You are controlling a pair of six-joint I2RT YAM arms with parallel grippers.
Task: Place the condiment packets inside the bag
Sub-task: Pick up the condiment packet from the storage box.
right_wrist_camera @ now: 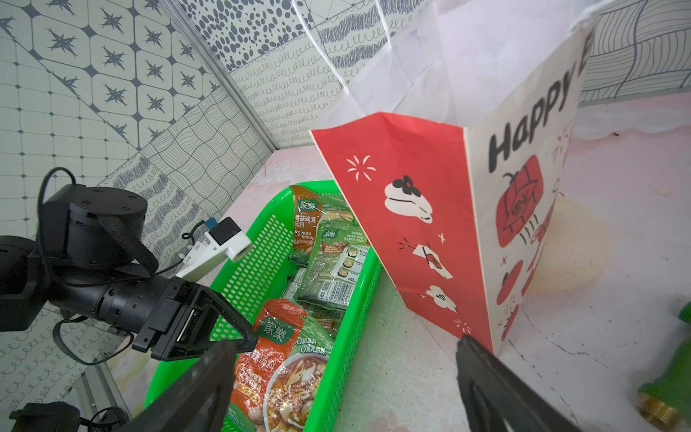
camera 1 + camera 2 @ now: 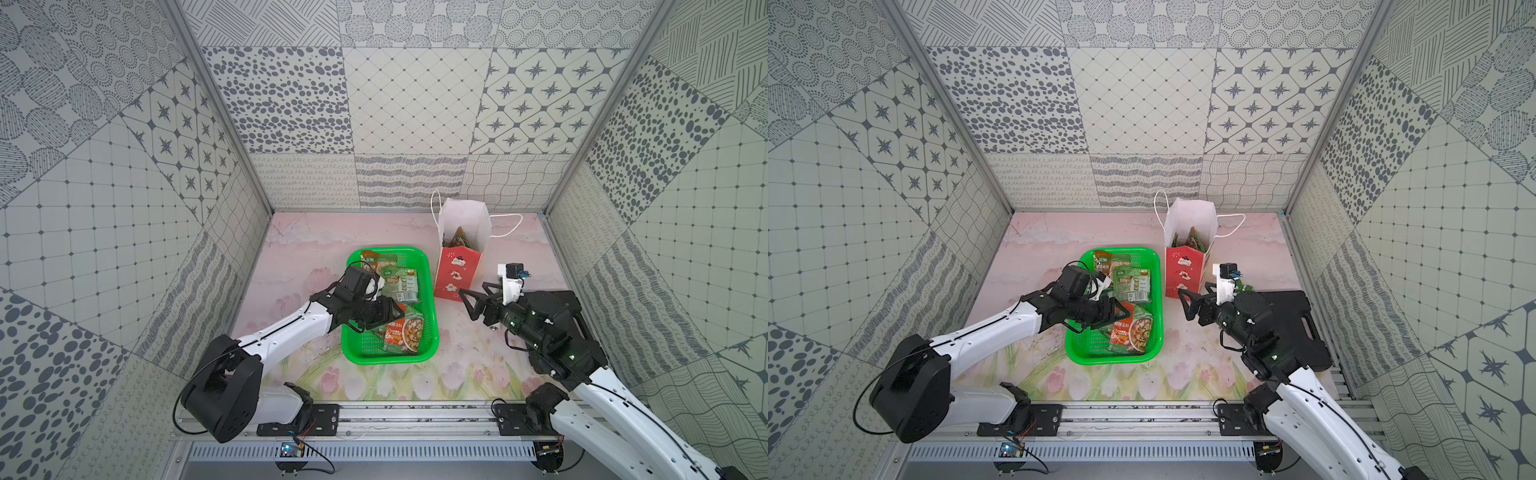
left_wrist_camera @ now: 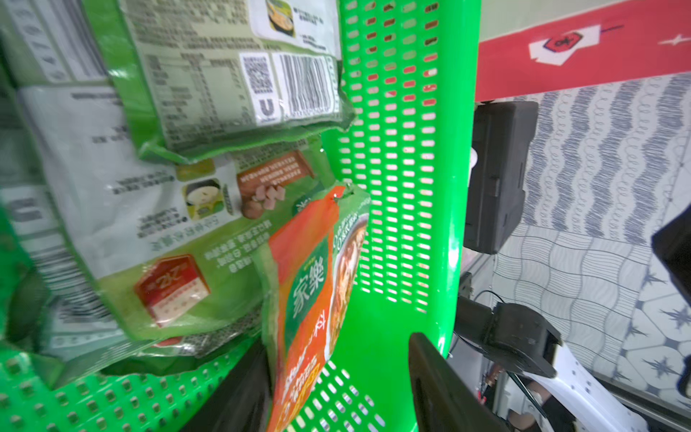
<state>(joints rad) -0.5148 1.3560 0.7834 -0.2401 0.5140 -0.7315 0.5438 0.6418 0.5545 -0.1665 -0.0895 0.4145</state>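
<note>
Several condiment packets lie in a green perforated basket (image 2: 390,360). An orange-and-green packet (image 2: 405,334) lies nearest the front, a green packet (image 2: 399,284) behind it and a third packet (image 2: 372,262) at the back. My left gripper (image 3: 336,389) reaches into the basket with the orange packet (image 3: 306,299) standing on edge between its jaws. One finger (image 3: 239,392) lies against it; the other finger (image 3: 437,385) stands apart from it. The red and white bag (image 2: 457,274) stands upright right of the basket, with packets (image 2: 457,239) inside it. My right gripper (image 2: 471,289) is open and holds nothing, low beside the bag's base.
A black case (image 2: 1296,316) lies on the table at the right, partly under my right arm. A green-handled brass tap fitting (image 1: 669,389) lies next to the bag. The bag's cord handles (image 2: 505,226) hang outward. Patterned walls close in the left, back and right.
</note>
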